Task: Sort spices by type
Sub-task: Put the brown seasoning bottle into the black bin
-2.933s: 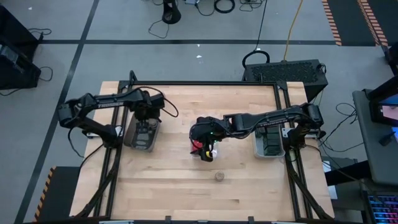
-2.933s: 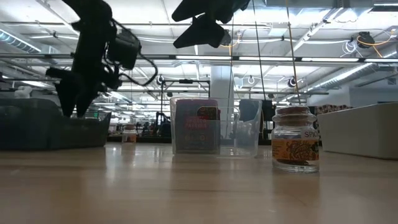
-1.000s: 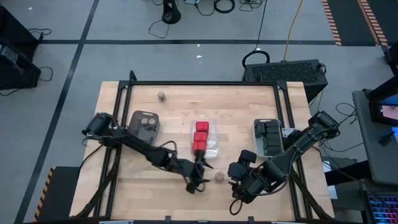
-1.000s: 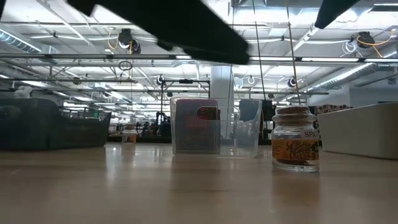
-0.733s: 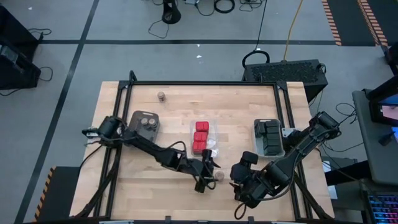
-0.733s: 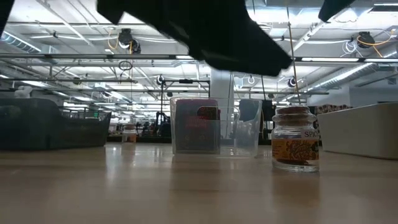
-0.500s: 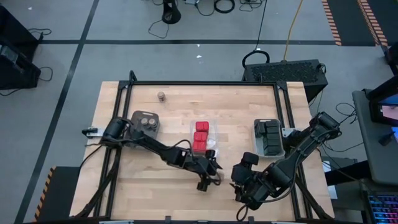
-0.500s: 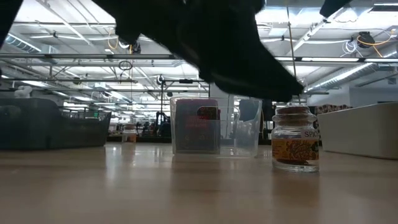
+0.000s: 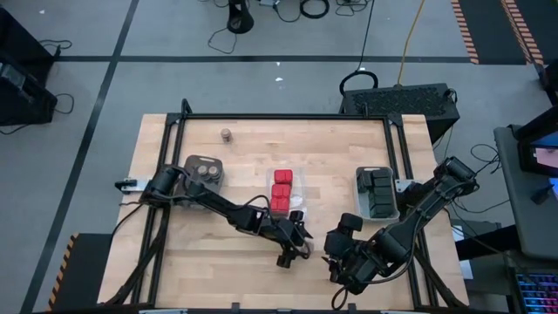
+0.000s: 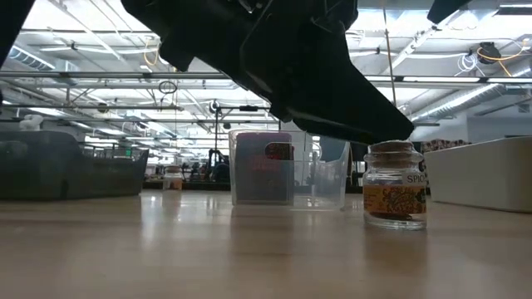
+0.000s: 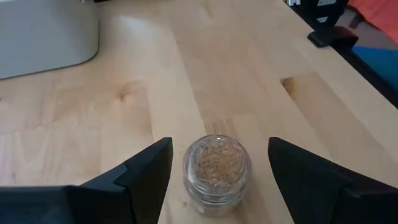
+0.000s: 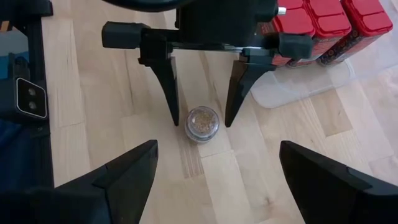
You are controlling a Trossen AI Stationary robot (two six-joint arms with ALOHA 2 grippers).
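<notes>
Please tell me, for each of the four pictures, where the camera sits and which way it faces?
High: above the table, facing straight down; both arms show.
Low: at table-top height, facing level across; the left arm hangs dark above the jar.
Left wrist: on the left arm, facing past the open left gripper astride the jar.
Right wrist: on the right arm, facing past the open right gripper.
All four show the jar.

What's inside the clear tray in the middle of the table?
The clear tray holds three red boxes in a row along one side; the other side looks bare. What lies under the boxes is covered.
</notes>
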